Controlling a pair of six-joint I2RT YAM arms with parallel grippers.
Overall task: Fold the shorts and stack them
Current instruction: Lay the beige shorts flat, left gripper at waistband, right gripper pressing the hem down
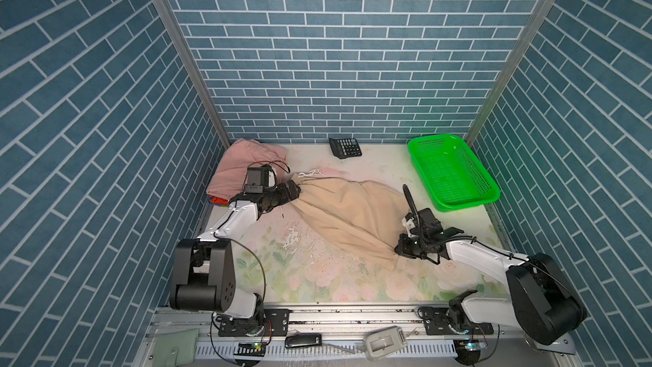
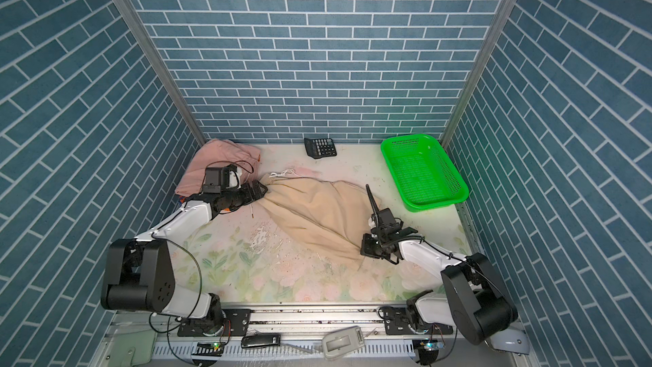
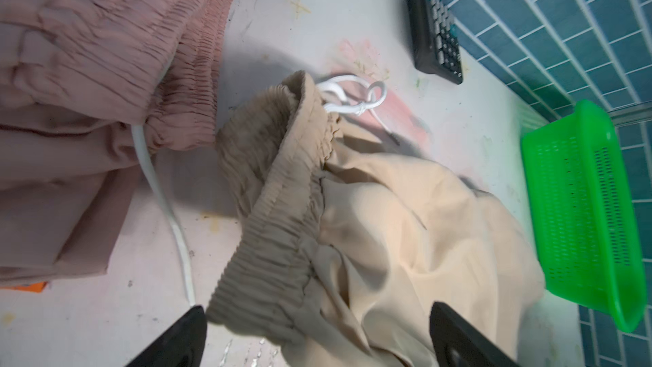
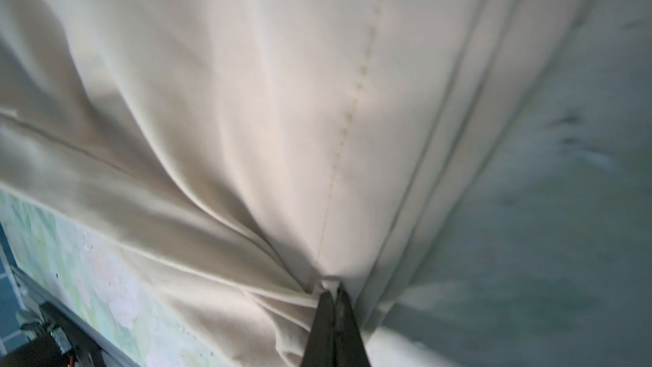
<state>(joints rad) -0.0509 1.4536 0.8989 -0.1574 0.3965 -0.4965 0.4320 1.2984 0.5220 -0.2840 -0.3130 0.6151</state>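
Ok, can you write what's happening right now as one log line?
left fingers: open, waistband between | right fingers: shut on beige shorts | pink shorts: far left corner

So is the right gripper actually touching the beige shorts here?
Touching. The right wrist view shows the right gripper shut on a corner of the beige shorts, with the fabric pinched between its fingertips.

Three pairs lay there: beige shorts (image 1: pixel 347 213), pink shorts (image 1: pixel 243 164), colourful shorts (image 1: pixel 216 200) mostly hidden | green basket (image 1: pixel 467 203): one | calculator (image 1: pixel 345 147): one

left tool (image 3: pixel 317 307): jaws wide apart | right tool (image 4: pixel 333 289): jaws pinched together
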